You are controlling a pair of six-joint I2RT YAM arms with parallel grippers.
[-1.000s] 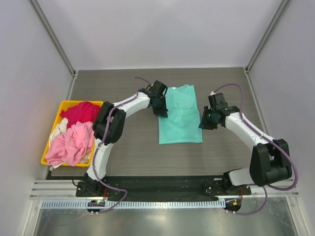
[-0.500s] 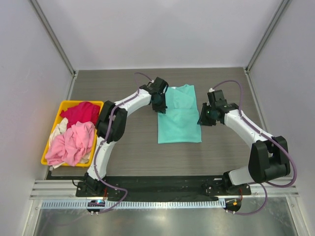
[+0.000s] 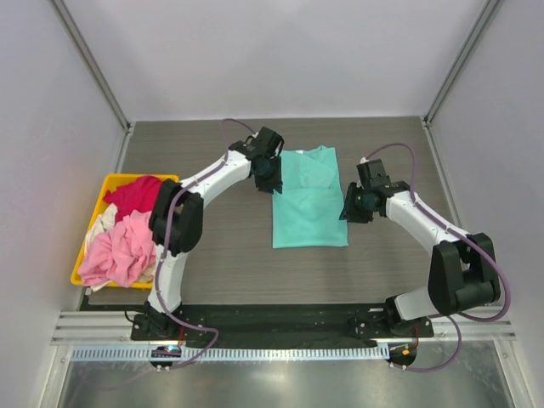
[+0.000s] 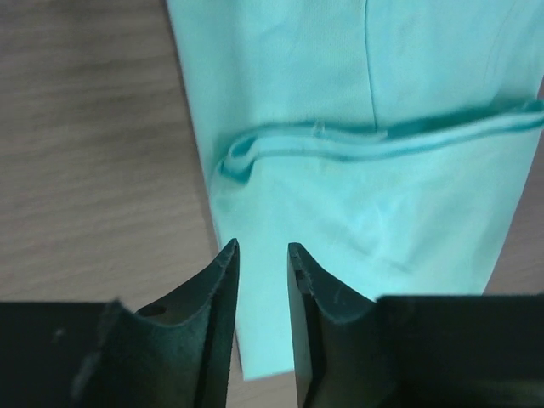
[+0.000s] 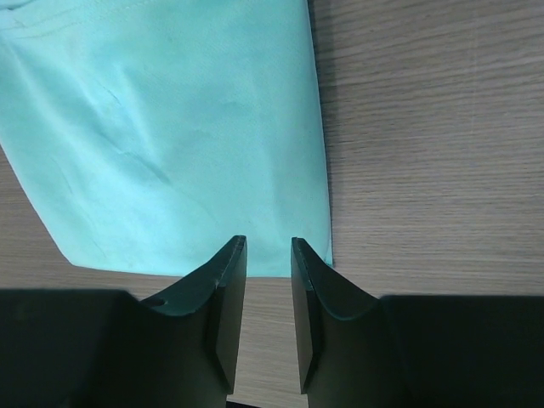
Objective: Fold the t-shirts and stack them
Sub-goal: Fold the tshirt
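Left gripper [image 4: 262,246], right gripper [image 5: 269,241]: narrow gaps, empty; one teal t-shirt [image 3: 310,208] between; three t-shirts [image 3: 123,246] [image 3: 140,194] [image 3: 100,223] in yellow bin [image 3: 78,274].

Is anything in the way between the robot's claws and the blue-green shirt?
No, nothing visible. The left gripper and right gripper are right at the teal t-shirt edges, with only bare table nearby.

Passable over bare table [image 3: 229,246] between yellow bin [image 3: 119,178] and teal t-shirt [image 3: 310,212], also along that shirt's near side. Obstructed at left by the bin's heaped shirts [image 3: 123,246]; beside the teal t-shirt by left arm [image 3: 212,174] and right arm [image 3: 416,217].
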